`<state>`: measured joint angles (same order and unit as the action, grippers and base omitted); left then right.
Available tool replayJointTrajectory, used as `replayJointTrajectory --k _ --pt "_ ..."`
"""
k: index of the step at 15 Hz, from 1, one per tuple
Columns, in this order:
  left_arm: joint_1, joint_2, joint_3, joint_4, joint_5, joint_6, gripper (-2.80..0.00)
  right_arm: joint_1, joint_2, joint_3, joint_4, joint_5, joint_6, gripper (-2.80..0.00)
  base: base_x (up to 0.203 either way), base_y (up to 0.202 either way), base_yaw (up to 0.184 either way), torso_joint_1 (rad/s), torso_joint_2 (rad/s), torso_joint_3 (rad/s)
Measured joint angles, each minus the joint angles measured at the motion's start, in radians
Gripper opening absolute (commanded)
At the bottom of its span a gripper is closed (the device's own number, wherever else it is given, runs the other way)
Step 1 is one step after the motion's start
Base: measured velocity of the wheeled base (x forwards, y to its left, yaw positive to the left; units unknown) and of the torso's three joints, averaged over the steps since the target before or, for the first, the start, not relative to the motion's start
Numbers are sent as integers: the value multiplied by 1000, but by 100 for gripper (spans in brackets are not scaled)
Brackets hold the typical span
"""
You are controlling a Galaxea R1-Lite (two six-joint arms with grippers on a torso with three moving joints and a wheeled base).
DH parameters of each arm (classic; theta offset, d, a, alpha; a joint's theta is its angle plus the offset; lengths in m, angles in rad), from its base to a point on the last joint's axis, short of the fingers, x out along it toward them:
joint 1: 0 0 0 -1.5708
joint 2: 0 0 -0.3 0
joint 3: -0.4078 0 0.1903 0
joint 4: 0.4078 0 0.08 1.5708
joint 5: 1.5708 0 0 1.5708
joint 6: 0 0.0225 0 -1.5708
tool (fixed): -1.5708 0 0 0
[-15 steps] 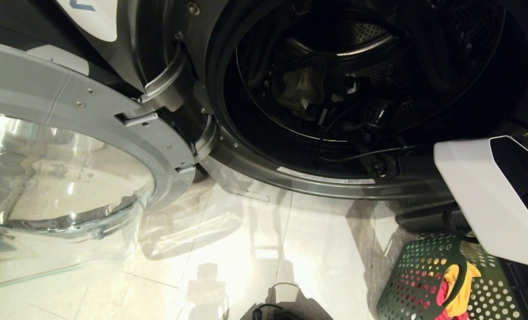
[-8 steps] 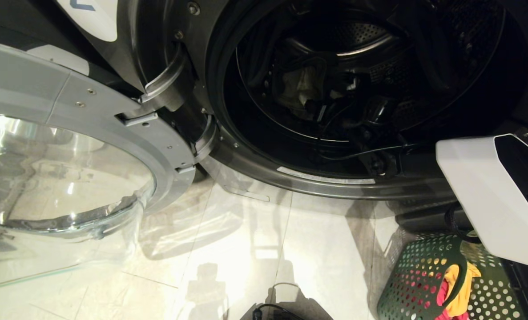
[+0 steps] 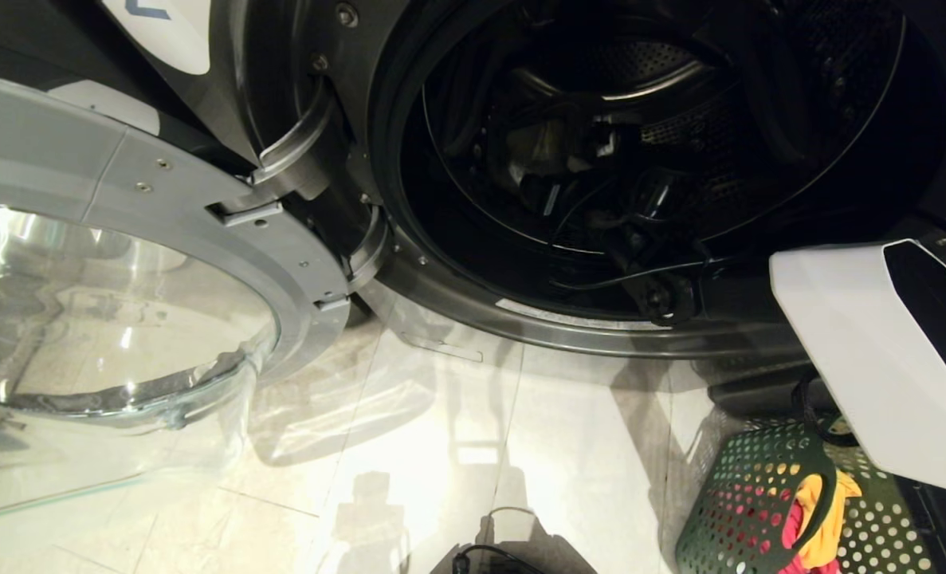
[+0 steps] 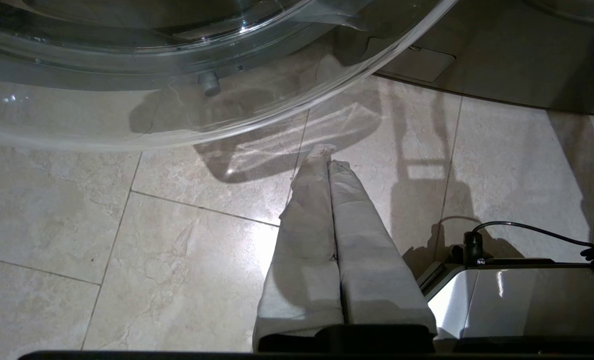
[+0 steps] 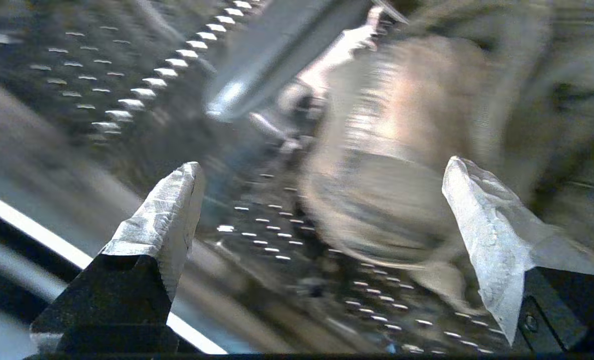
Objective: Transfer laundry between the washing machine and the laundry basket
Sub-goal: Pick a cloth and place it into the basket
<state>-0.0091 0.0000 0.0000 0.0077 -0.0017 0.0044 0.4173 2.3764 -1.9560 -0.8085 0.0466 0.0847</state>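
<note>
- Since a second ago our right arm has swung leftward inside the drum of the washing machine (image 3: 457,315); the gripper and its cables now sit further left and deeper, while the camera and everything else hold steady.
- The washing machine stands with its glass door (image 3: 114,319) swung wide to the left, over the tiled floor (image 3: 457,446).
- The laundry basket (image 3: 747,502) sits at near right, with yellow-orange and red garments (image 3: 827,518) draped over its rim.
- The jeans (image 5: 427,150) lie far inside the drum, just ahead of our right gripper (image 5: 322,215), whose jaws are spread wide and hold nothing.
- We judge the denim soft but fairly heavy and floppy; a bunched fold or the waistband looks the surest hold.
- Our left gripper (image 4: 329,165) hangs parked over the floor, fingers pressed together, empty.
</note>
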Motion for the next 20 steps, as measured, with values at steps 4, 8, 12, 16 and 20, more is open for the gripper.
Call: replayJointTrajectory --k 4,8,12,16,20 --pt "0 0 0 0 0 0 -280 27 -7 0 1 -1 -41 0 0 0 0 0 0 0" --pt "0 0 0 0 0 0 -280 37 -9 0 1 -23 -90 0 0 0 0 0 0 0" --pt "0 0 0 0 0 0 -280 54 -13 -1 0 -30 -104 0 0 0 0 0 0 0" --pt "0 0 0 -1 0 -1 -280 55 -18 0 -2 -30 -104 0 104 0 0 -1 1 1" --pt "0 0 0 -1 0 -1 -280 54 -19 0 0 -29 -104 0 101 0 0 2 4 2"
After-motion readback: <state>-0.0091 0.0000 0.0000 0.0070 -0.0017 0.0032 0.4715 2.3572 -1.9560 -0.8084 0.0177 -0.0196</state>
